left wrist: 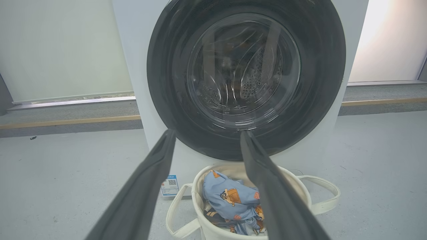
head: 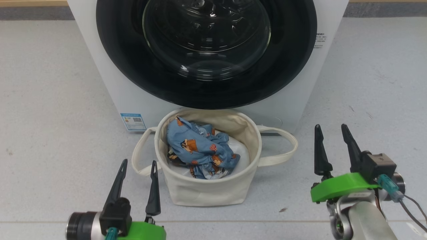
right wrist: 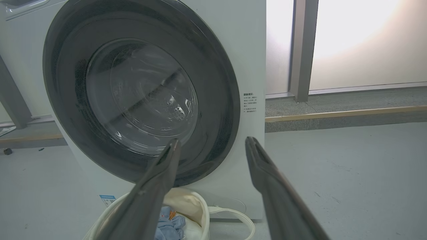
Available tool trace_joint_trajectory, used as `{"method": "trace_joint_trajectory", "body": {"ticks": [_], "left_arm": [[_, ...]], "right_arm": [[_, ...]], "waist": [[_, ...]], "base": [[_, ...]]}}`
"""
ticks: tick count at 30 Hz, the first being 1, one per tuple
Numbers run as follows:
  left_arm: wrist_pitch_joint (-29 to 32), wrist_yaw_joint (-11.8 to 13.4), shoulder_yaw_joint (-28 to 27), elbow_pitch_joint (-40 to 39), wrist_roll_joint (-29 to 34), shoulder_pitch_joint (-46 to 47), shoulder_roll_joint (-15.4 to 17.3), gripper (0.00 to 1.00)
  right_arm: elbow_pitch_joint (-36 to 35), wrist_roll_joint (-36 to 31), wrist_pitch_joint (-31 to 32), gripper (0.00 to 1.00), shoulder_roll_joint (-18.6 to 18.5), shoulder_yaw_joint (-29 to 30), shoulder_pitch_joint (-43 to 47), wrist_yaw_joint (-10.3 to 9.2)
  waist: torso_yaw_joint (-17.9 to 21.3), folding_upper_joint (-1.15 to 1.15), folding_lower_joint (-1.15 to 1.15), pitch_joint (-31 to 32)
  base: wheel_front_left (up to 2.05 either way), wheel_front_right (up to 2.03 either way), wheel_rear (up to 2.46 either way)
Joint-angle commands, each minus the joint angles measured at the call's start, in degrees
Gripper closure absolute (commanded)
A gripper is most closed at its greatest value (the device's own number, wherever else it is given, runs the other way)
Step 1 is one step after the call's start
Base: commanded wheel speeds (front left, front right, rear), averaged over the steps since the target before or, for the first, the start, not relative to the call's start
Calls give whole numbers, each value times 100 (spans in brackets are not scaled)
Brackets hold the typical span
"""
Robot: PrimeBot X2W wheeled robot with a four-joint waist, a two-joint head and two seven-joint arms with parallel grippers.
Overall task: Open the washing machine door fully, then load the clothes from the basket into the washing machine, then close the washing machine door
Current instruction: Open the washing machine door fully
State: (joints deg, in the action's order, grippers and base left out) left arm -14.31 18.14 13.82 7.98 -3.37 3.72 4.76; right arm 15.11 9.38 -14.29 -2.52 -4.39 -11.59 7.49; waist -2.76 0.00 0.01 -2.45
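Observation:
The white washing machine (head: 106,83) stands ahead, its round black washing machine door (head: 206,53) shut flat against the front. On the floor before it sits the cream basket (head: 206,190), holding the light-blue printed clothes (head: 196,150) over something white. My left gripper (head: 139,164) hovers open near the basket's left side with nothing between its fingers. Out to the basket's right, my right gripper (head: 330,128) is open and empty too. The left wrist view looks at the door (left wrist: 247,76) and the clothes (left wrist: 230,200); the right wrist view shows the door (right wrist: 140,96) and the basket (right wrist: 196,206).
Grey floor (head: 50,100) spreads on both sides of the machine. A blue label sticker (head: 133,121) marks the machine's lower front left. The basket's loop handles (head: 283,146) stick out to either side. A raised ledge (right wrist: 343,113) and pale wall panels run behind the machine.

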Motion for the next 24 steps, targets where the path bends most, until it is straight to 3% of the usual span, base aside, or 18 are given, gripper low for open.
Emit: {"method": "trace_joint_trajectory", "body": {"ticks": [1, 24], "left_arm": [[-69, 20, -201, -135, 68, 271, -28, 0], [-69, -294, -509, 6, -298, 194, -181, 0]], "right_arm": [[-170, -41, -71, 0, -36, -148, -180, 0], [-200, -233, -71, 0, -36, -63, -167, 0]], "waist": [[-1, 0, 0, 10], [-21, 0, 0, 24]], "base": [[0, 0, 0], [0, 0, 0]]}}
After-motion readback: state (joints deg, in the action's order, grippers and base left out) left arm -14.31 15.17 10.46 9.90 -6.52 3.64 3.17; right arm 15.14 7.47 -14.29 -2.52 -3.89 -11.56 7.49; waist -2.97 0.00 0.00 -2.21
